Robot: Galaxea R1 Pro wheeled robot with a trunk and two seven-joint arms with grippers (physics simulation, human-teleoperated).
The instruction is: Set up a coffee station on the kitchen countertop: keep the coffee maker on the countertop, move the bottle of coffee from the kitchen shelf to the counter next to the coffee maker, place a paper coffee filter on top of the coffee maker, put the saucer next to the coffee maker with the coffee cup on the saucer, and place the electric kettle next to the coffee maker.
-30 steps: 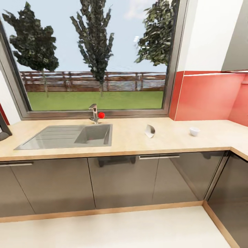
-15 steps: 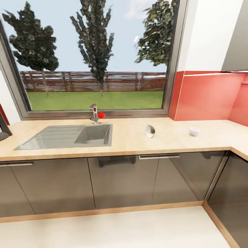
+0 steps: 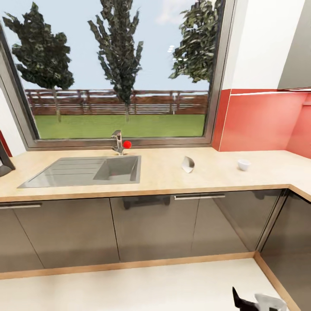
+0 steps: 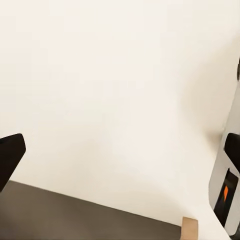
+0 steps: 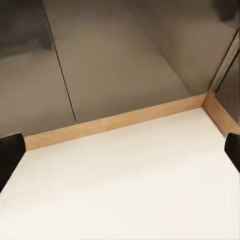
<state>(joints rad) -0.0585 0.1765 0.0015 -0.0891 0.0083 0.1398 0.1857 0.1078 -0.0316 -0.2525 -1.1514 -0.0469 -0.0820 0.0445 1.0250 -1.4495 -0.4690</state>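
On the light wooden countertop point(image 3: 164, 179) a small white coffee cup point(image 3: 244, 164) stands at the right. A white cone-shaped piece, likely the paper coffee filter point(image 3: 188, 164), lies right of the sink. My right gripper point(image 3: 251, 303) pokes into the head view's bottom edge, low over the floor and far from the counter. In the right wrist view it point(image 5: 120, 150) is open, with floor and cabinet fronts between its fingers. My left gripper point(image 4: 120, 155) is open too, facing a pale surface.
A steel sink point(image 3: 86, 170) with a tap point(image 3: 117, 142) sits under the window. A dark object point(image 3: 4, 162) is cut off at the counter's left edge. Dark cabinet doors point(image 3: 151, 226) run below, and the counter turns a corner at the right point(image 3: 302, 190).
The right gripper has come up into the bottom right of the head view. The counter and the things on it look unchanged.
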